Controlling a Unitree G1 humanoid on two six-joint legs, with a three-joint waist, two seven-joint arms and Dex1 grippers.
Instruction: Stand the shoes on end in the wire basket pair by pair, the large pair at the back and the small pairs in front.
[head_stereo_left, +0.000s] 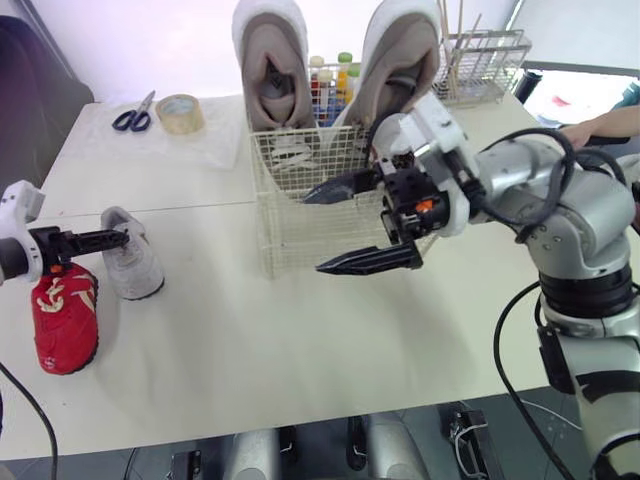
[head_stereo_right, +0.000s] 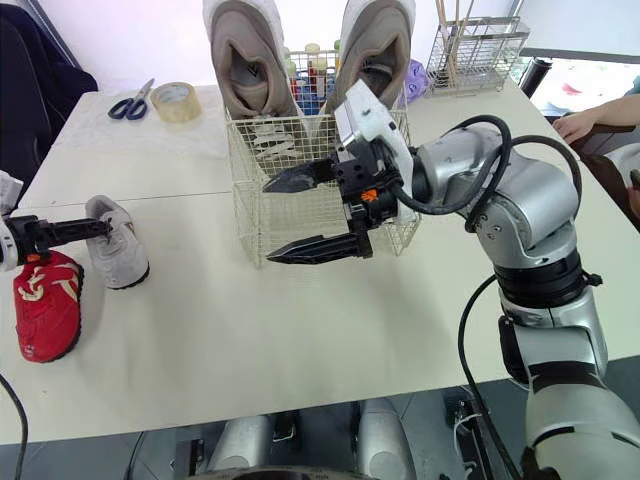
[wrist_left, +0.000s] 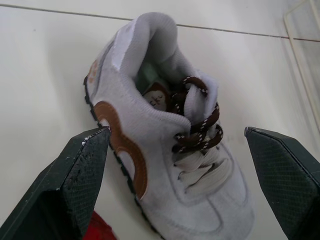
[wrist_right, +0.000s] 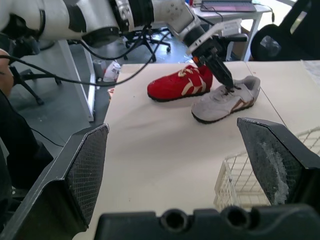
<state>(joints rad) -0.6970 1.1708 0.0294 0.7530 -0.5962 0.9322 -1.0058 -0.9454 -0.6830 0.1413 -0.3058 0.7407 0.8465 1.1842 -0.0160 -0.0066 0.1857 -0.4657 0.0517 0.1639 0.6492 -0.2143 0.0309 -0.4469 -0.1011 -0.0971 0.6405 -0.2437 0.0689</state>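
Note:
A white wire basket (head_stereo_left: 300, 225) stands mid-table with two large beige shoes (head_stereo_left: 270, 65) (head_stereo_left: 402, 55) upright on end along its back. Something small and white (head_stereo_left: 290, 155) lies inside it; I cannot tell what. A small grey shoe (head_stereo_left: 132, 262) and a small red shoe (head_stereo_left: 65, 318) rest side by side on the table at the left. My left gripper (head_stereo_left: 122, 238) is at the grey shoe's (wrist_left: 170, 165) laces, open, with one finger on each side of it. My right gripper (head_stereo_left: 312, 232) hovers open and empty in front of the basket.
Scissors (head_stereo_left: 133, 115) and a tape roll (head_stereo_left: 180, 112) lie at the back left. Bottles (head_stereo_left: 330, 80) stand behind the basket, and a wire rack with sticks (head_stereo_left: 482, 62) is at the back right. A person's hand (head_stereo_left: 585, 130) rests at the far right edge.

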